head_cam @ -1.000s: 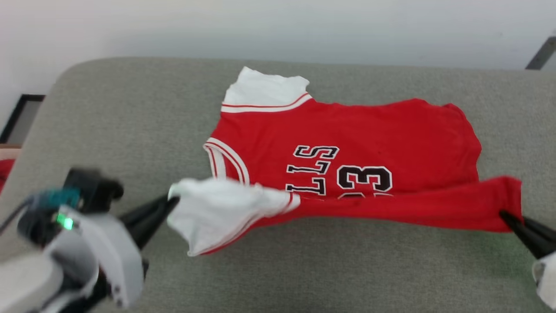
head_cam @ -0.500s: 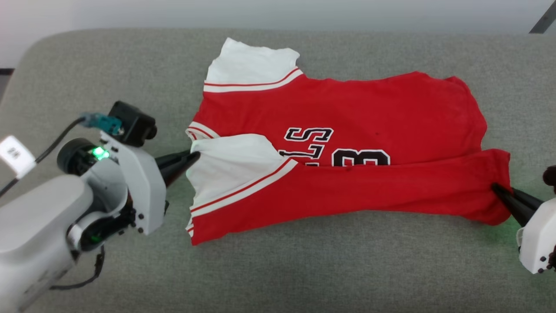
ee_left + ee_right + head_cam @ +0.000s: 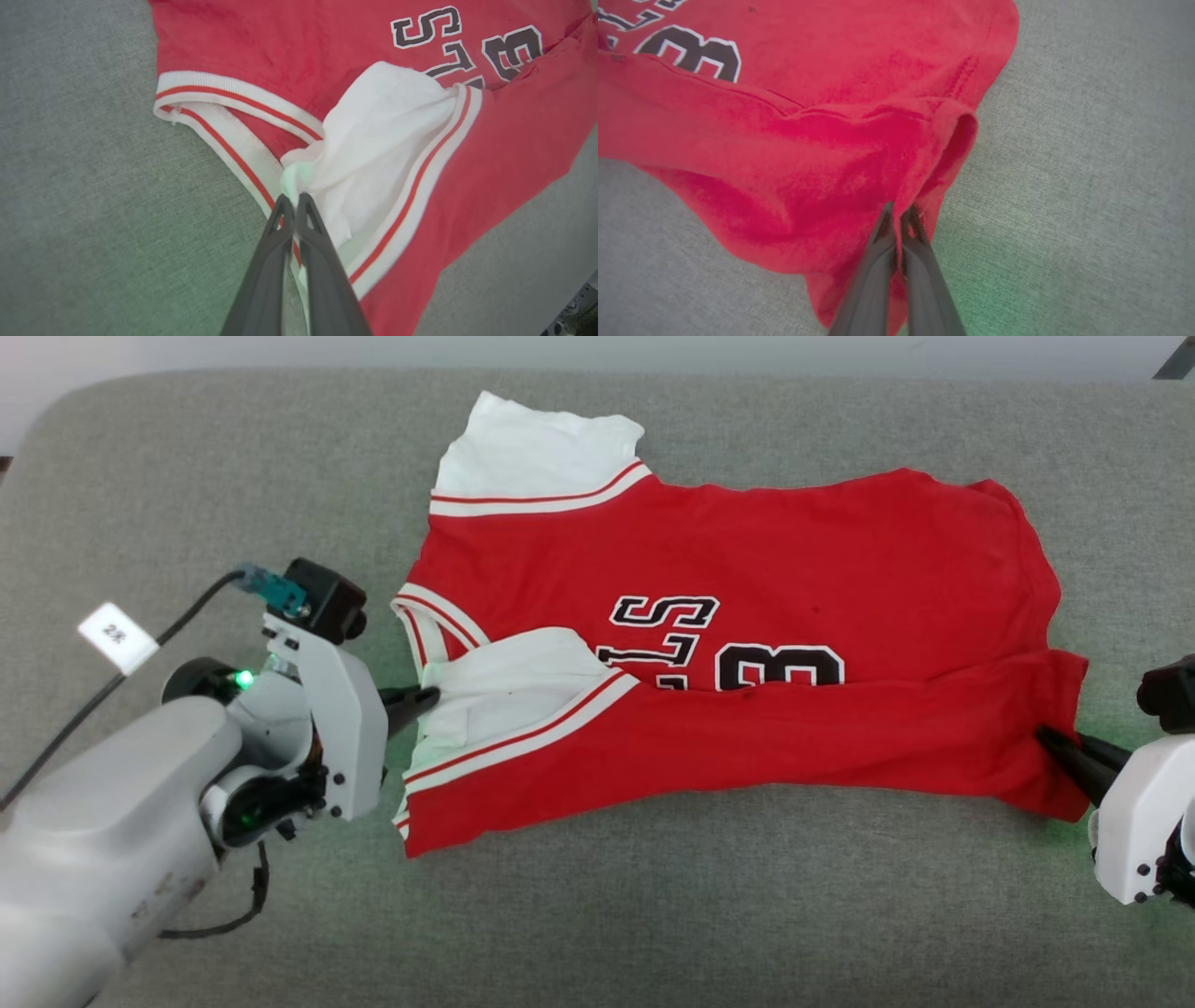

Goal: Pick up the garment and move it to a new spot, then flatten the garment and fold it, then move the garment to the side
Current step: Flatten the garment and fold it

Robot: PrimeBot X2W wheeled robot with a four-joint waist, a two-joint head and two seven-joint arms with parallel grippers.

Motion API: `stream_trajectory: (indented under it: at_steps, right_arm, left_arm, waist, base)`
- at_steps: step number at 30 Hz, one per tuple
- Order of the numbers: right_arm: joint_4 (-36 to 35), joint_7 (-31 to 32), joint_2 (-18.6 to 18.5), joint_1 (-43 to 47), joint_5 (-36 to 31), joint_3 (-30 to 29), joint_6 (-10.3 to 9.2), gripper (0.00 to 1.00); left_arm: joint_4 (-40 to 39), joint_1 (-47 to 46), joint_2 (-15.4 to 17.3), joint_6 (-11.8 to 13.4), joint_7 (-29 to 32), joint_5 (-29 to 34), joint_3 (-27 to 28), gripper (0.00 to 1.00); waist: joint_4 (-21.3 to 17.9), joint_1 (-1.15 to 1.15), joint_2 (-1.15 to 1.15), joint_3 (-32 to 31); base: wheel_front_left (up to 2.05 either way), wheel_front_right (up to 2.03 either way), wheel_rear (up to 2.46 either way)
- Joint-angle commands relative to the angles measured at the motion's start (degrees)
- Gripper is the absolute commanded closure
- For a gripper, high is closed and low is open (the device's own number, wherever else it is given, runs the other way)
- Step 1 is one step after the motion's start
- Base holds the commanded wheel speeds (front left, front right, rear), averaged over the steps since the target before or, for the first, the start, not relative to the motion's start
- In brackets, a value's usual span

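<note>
Lowered since a second ago: near long flap of the garment (image 3: 728,569), then hanging taut between the two grippers, now draped over the shirt's near half and hiding the lower part of the print (image 3: 719,649).

- Garment: spread across the middle of the grey cushion (image 3: 653,915), collar toward the robot's left, hem toward its right, far sleeve (image 3: 537,457) flat.
- Left gripper (image 3: 425,695): closed tight on the near white sleeve (image 3: 373,140), just beside the collar trim; the cloth there is bunched.
- Right gripper (image 3: 1050,742): clamped on the red hem corner (image 3: 952,135), which stands up in an open loop.
- Step, as judged: first lengthwise fold, nearly laid but not released.
- Handling notes: keep a light pull between the ends so the crease runs straight. Bring both tips down until the cloth rests on the layer beneath. Settle the puffed hem corner and spread the bunched sleeve before letting go. Draw each gripper outward, low and slow, or the soft jersey is likely to drag and reopen the fold.
</note>
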Motion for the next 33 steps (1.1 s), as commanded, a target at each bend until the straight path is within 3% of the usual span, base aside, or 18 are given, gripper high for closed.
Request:
stream_trajectory:
  at_steps: [1,3,4,5,6,8,10,11,12,13,14,23,33]
  right_arm:
    - [0.1,0.6,0.2,-0.6,0.4,0.1,-0.07,1.00]
    - [0.1,1.5,0.2,-1.0,0.6,0.2,-0.07,1.00]
    - [0.1,1.8,0.2,-1.2,0.7,0.3,-0.07,1.00]
    - [0.2,2.1,0.2,-1.3,0.9,0.4,-0.07,1.00]
    - [0.2,2.5,0.3,-1.4,1.0,0.5,-0.07,0.97]
    - [0.4,3.2,0.2,-1.9,1.1,0.7,-0.07,0.82]
    - [0.5,3.6,0.1,-2.2,1.1,0.8,-0.08,0.60]
    - [0.7,3.9,0.0,-2.2,1.2,0.8,-0.07,0.45]
    - [0.8,3.9,0.0,-2.1,1.2,0.8,-0.07,0.21]
    - [0.8,3.9,0.0,-2.1,1.2,0.8,-0.07,0.21]
    - [1.1,4.2,0.0,-2.0,1.2,0.7,-0.07,0.00]
    - [0.6,2.1,0.6,0.5,0.8,-1.9,-0.07,0.00]
    - [-4.3,-2.6,4.8,7.4,-3.5,-12.3,-0.07,0.00]
  left_arm:
    - [0.7,-0.4,-0.7,-0.3,0.5,-0.8,0.0,0.75]
    - [2.1,-0.5,-1.4,-0.4,1.4,-1.6,0.0,0.60]
    - [2.7,-0.7,-1.7,-0.4,1.7,-2.0,0.1,0.47]
    - [3.3,-0.8,-2.1,-0.4,1.9,-2.4,0.3,0.10]
    - [3.8,-1.0,-2.4,-0.4,2.1,-2.5,0.4,0.00]
    - [4.4,-1.2,-3.0,-0.4,2.4,-2.9,0.4,0.00]
    - [5.1,-1.2,-3.2,-0.3,2.7,-3.2,0.7,0.00]
    - [5.2,-1.3,-3.4,-0.2,2.9,-3.3,0.7,0.00]
    - [5.4,-1.4,-3.5,0.1,3.2,-3.6,0.7,0.00]
    - [5.4,-1.4,-3.5,0.1,3.2,-3.6,0.7,0.00]
    - [5.3,-1.5,-3.7,0.3,2.9,-3.3,0.8,0.00]
    - [2.5,0.7,-3.1,1.8,2.1,-3.8,0.8,0.00]
    - [-5.2,4.4,-1.2,7.3,6.1,-7.0,0.4,0.00]
  waist:
    - [0.1,0.00,0.00,-0.1]
    - [0.1,0.00,0.00,-0.3]
    - [0.1,0.00,0.00,-0.4]
    - [0.2,0.00,0.00,-0.6]
    - [0.2,0.00,0.00,-0.7]
    - [0.3,0.00,0.00,-1.3]
    - [0.4,0.00,0.00,-2.0]
    - [0.6,0.00,0.00,-2.3]
    - [0.7,0.00,0.00,-2.8]
    - [0.7,0.00,0.00,-2.8]
    - [1.0,0.00,0.00,-3.8]
    - [1.7,0.00,0.00,-9.0]
    - [0.5,0.00,0.00,-13.0]
  base:
    - [0.00,0.00,0.00]
    - [0.00,0.00,0.00]
    - [0.00,0.00,0.00]
    - [0.00,0.00,0.00]
    - [0.00,0.00,0.00]
    - [0.00,0.00,0.00]
    - [0.00,0.00,0.00]
    - [0.00,0.00,0.00]
    - [0.00,0.00,0.00]
    - [0.00,0.00,0.00]
    - [0.00,0.00,0.00]
    - [0.00,0.00,0.00]
    - [0.00,0.00,0.00]
